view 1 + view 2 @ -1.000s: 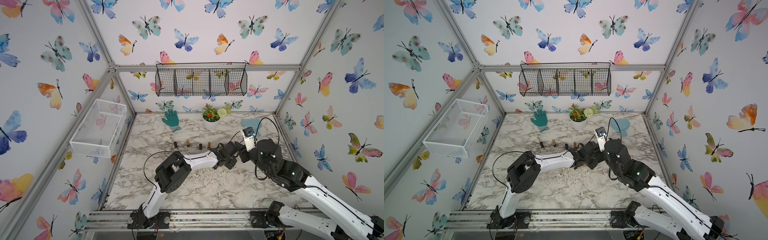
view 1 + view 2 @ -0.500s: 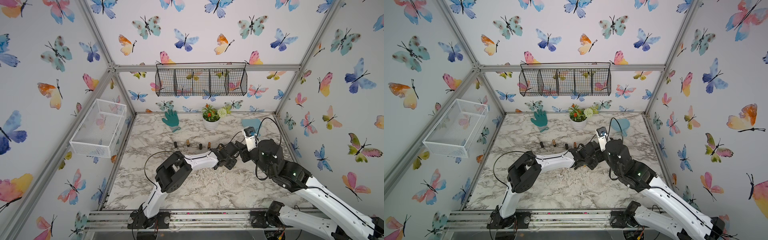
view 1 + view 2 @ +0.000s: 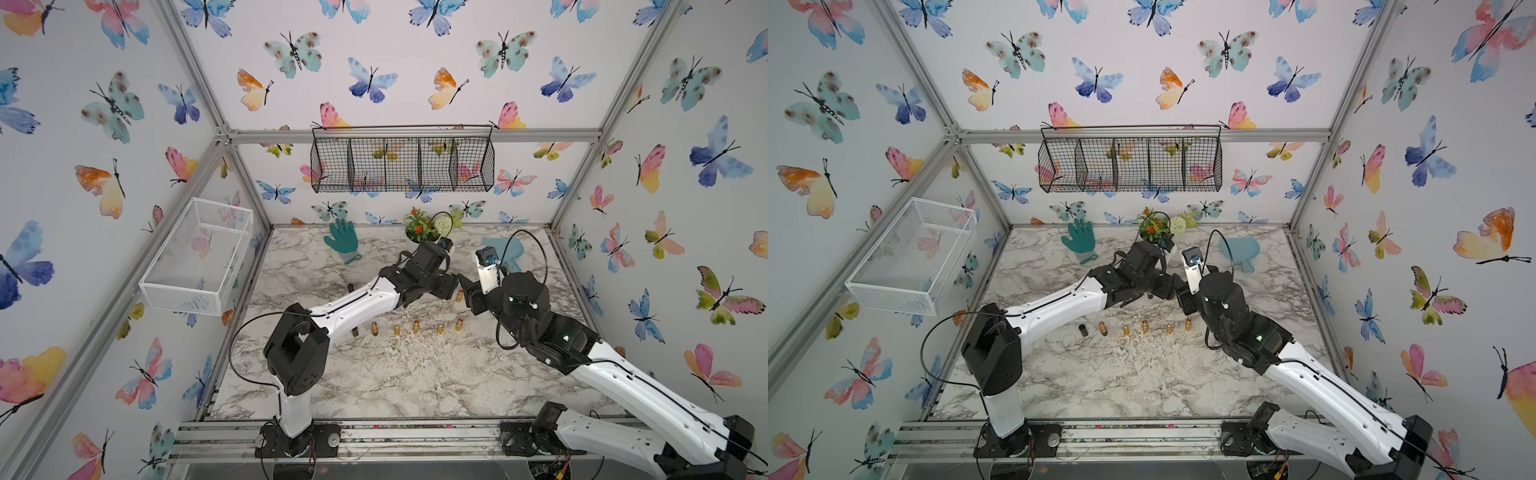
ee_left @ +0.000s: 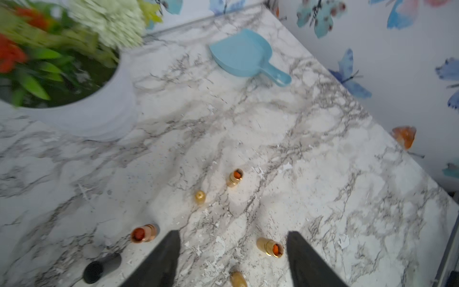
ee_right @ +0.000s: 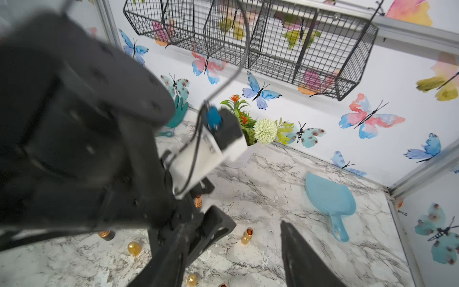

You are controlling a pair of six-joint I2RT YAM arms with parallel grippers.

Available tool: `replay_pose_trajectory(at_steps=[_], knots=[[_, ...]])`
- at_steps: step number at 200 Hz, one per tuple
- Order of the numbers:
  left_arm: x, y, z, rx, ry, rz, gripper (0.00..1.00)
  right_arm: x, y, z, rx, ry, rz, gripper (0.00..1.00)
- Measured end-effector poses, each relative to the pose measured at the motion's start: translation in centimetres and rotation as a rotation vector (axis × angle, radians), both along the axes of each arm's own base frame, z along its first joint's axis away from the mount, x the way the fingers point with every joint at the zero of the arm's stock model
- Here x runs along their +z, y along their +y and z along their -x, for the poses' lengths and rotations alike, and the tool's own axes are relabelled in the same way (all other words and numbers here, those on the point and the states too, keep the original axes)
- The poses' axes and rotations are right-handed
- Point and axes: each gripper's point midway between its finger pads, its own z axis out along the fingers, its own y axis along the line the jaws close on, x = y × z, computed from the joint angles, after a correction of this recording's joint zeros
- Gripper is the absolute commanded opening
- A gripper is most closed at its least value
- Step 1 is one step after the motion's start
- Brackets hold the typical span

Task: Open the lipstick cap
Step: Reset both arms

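An uncapped gold lipstick [image 3: 459, 296] stands upright on the marble with its orange stick showing [image 5: 247, 236]. It stands close beside a small gold cap between my two arms. My left gripper [image 3: 450, 289] is open just left of it, and in the left wrist view the lipstick [image 4: 270, 247] sits between the spread fingers [image 4: 169, 258], touching neither. My right gripper [image 3: 468, 297] is open just right of it and holds nothing. A black cap [image 3: 1084, 330] stands at the left end of a row of gold pieces [image 3: 1145, 326].
Several gold lipstick pieces [image 3: 415, 327] line up in front of the arms. A white plant pot [image 3: 420, 232], a green glove [image 3: 341, 239] and a blue scoop [image 3: 505, 251] sit at the back. A black wire basket [image 3: 401, 164] hangs on the back wall, a white one [image 3: 195, 257] on the left.
Both grippers have opened, the left from shut. The left arm has swung back and its elbow has shifted left, uncovering the front row of gold pieces. The right arm has barely moved.
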Motion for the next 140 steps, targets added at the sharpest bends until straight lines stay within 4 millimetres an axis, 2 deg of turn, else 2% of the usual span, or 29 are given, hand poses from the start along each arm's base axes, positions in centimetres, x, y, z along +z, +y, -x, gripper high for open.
replay_pose_trajectory(at_steps=[2,6,19,37,55,69,85,98,101,105,106,107,110,116,133,136,140], knots=[[0.2,0.3,-0.3,0.007,-0.002,0.003,0.98,-0.1,0.1,-0.1,0.000,0.000,0.006,0.95],[0.6,0.8,-0.6,0.021,-0.002,0.014,0.99,-0.5,0.4,-0.4,-0.003,0.005,0.010,0.98],[1.4,2.9,-1.7,0.070,-0.004,0.032,0.98,-1.4,1.1,-1.4,-0.012,0.007,0.034,0.98],[1.6,5.3,-2.4,0.117,0.003,0.032,0.98,-1.7,1.9,-2.5,-0.022,-0.007,0.031,0.98],[1.6,8.3,-3.1,0.174,0.009,0.029,0.98,-1.7,1.3,-4.4,-0.066,-0.032,0.006,0.98],[1.7,10.8,-3.4,0.220,0.008,0.029,0.98,-2.1,-0.9,-6.5,-0.140,-0.048,-0.020,0.98],[1.9,14.4,-3.9,0.298,0.002,0.036,0.98,-3.8,-5.4,-8.8,-0.256,-0.051,-0.038,0.98],[1.8,18.7,-4.5,0.396,-0.008,0.044,0.98,-5.4,-8.9,-9.8,-0.342,-0.066,-0.035,0.98],[1.8,20.1,-4.7,0.430,-0.013,0.048,0.98,-5.9,-9.6,-9.9,-0.356,-0.067,-0.035,0.98],[1.7,20.6,-4.8,0.441,-0.015,0.050,0.98,-6.5,-10.5,-9.9,-0.377,-0.065,-0.031,0.98],[1.6,21.6,-4.8,0.466,-0.017,0.051,0.98,-6.6,-10.6,-9.9,-0.379,-0.064,-0.030,0.98],[1.6,21.6,-4.8,0.466,-0.017,0.051,0.98,-6.9,-10.8,-9.9,-0.383,-0.062,-0.028,0.98],[1.4,23.7,-5.0,0.515,-0.021,0.058,0.98,-7.4,-11.4,-9.9,-0.395,-0.058,-0.025,0.98],[1.2,25.7,-5.1,0.562,-0.032,0.071,0.98,-8.2,-12.3,-10.0,-0.415,-0.054,-0.023,0.98],[-0.9,31.8,-4.6,0.696,-0.041,0.085,0.98,-10.4,-15.1,-9.9,-0.477,-0.052,-0.024,0.98],[-1.6,33.5,-4.4,0.739,-0.042,0.082,0.98,-10.8,-15.5,-9.8,-0.488,-0.054,-0.025,0.98],[-1.9,34.0,-4.4,0.750,-0.046,0.075,0.98,-11.2,-16.1,-9.8,-0.501,-0.062,-0.028,0.98]])
